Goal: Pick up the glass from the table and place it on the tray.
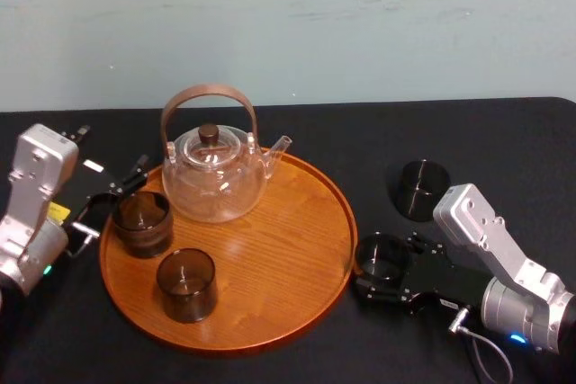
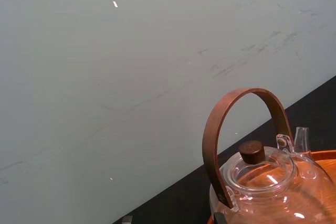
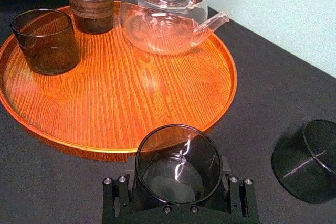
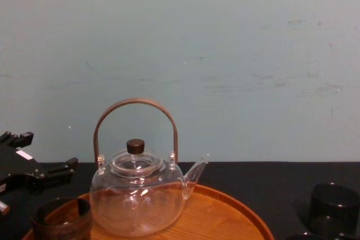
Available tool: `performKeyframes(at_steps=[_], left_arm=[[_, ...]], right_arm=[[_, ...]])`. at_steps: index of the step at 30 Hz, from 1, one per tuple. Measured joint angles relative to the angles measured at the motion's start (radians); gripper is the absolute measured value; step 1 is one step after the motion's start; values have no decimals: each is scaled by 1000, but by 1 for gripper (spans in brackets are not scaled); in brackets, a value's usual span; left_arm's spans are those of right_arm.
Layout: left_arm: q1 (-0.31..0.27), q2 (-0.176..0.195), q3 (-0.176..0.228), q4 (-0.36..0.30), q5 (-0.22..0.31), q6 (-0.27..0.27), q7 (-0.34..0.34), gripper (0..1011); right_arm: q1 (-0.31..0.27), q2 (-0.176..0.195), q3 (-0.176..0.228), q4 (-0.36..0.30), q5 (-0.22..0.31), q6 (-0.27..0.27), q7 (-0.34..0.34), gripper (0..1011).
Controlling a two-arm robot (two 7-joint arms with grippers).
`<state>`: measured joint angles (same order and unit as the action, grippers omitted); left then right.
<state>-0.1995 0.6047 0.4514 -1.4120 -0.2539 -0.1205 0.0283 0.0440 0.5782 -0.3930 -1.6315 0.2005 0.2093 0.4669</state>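
A dark smoky glass (image 3: 178,163) stands on the black table (image 1: 378,146) just right of the round wooden tray (image 1: 297,222). My right gripper (image 1: 382,263) reaches in from the right and is shut on the glass (image 1: 380,255), with a finger against each side. The glass still rests on the table. My left gripper (image 1: 112,200) hangs open at the tray's left rim, beside a squat brown cup (image 1: 141,222).
On the tray stand a clear glass teapot (image 1: 216,173) with an arched brown handle and a second dark tumbler (image 1: 186,283). Another dark glass (image 1: 421,189) sits on the table behind my right gripper. The tray's right half (image 3: 157,87) is bare wood.
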Motion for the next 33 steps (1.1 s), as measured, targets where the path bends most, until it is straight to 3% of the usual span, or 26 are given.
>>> performKeyframes(at_steps=[8, 23, 33], left_arm=[[0, 0, 0, 0, 0, 0, 0, 1001], [0, 0, 0, 0, 0, 0, 0, 1001], [0, 0, 0, 0, 0, 0, 0, 1001]], right_arm=[[-3, 2, 3, -1, 2, -2, 1, 912], [-21, 42, 60, -59, 43, -25, 9, 912], [21, 35, 40, -73, 47, -45, 30, 912]])
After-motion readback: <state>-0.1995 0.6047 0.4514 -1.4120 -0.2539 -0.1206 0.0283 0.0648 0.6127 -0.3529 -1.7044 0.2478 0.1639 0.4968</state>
